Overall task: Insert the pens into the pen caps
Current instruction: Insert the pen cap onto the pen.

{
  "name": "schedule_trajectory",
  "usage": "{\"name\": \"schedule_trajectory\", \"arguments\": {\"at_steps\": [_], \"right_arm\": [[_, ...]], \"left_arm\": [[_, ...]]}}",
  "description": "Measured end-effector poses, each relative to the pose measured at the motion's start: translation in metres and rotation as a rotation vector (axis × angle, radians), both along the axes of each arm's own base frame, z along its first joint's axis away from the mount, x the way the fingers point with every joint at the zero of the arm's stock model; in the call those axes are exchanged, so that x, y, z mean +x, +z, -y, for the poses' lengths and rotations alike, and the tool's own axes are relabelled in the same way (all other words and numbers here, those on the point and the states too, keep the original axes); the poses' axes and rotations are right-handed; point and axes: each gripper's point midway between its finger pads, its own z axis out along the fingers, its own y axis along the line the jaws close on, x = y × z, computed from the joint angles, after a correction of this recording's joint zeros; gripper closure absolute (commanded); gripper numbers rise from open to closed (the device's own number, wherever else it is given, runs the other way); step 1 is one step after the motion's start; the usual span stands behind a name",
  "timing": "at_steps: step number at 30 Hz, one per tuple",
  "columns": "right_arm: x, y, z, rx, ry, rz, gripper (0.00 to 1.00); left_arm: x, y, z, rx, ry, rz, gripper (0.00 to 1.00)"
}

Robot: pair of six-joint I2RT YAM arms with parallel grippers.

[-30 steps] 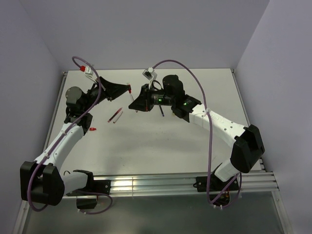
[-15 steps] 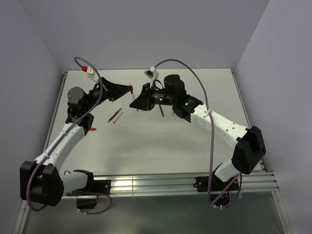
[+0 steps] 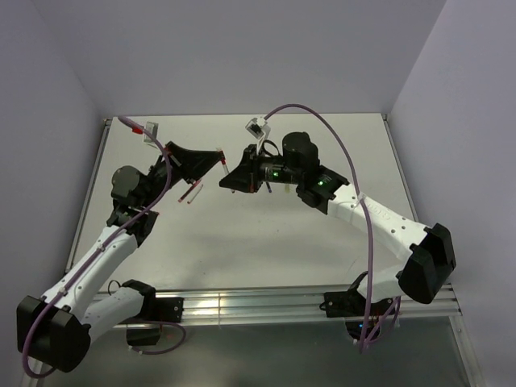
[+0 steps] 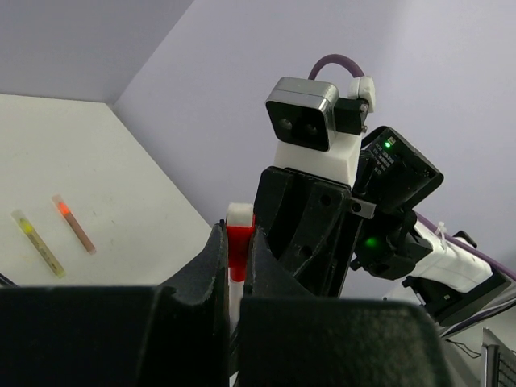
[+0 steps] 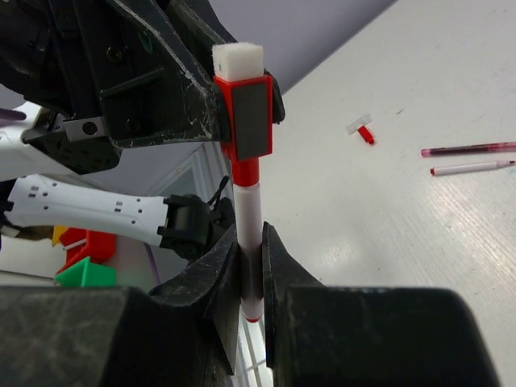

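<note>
- One pen was in work at that moment: your right end effector (image 5: 248, 251) was clamped on a white pen (image 5: 248, 211), held up above the surface (image 5: 419, 72).
- Your left end effector (image 4: 236, 251) was closed tight on a red cap (image 4: 239, 242) with a white top, and it faced the right one in the air, very close.
- In the right wrist view, the red front part of the pen touched the mouth of the cap and seemed partly inside. I judged the push was not complete, because much of the red neck was showing.
- No pen on the surface looked capped, as far as I could tell. A dark red pen (image 5: 468, 149) and a pale pen (image 5: 472, 168) lay side by side, with a small loose cap (image 5: 361, 131) near them.
- The left wrist view showed also a yellow pen (image 4: 36, 242) and an orange-tipped pen (image 4: 74, 224), near each other but not touching.
- Most of the task was therefore left for you.
</note>
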Motion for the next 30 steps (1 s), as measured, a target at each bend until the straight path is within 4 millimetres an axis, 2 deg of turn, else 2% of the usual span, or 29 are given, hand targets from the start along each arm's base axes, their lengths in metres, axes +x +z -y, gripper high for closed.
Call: {"name": "schedule_trajectory", "arguments": {"at_steps": [9,16,30], "right_arm": [[-0.017,-0.002,0.009,-0.001,0.041,0.028,1.00],[-0.032,0.006,0.012,0.014,0.094,0.073,1.00],[-0.037,0.009,0.016,0.017,0.111,0.134,1.00]], "left_arm": [[-0.021,-0.001,0.011,0.030,-0.010,0.080,1.00],[-0.041,0.009,0.014,0.019,-0.011,0.178,1.00],[-0.050,0.014,0.023,-0.005,0.008,0.254,1.00]]}}
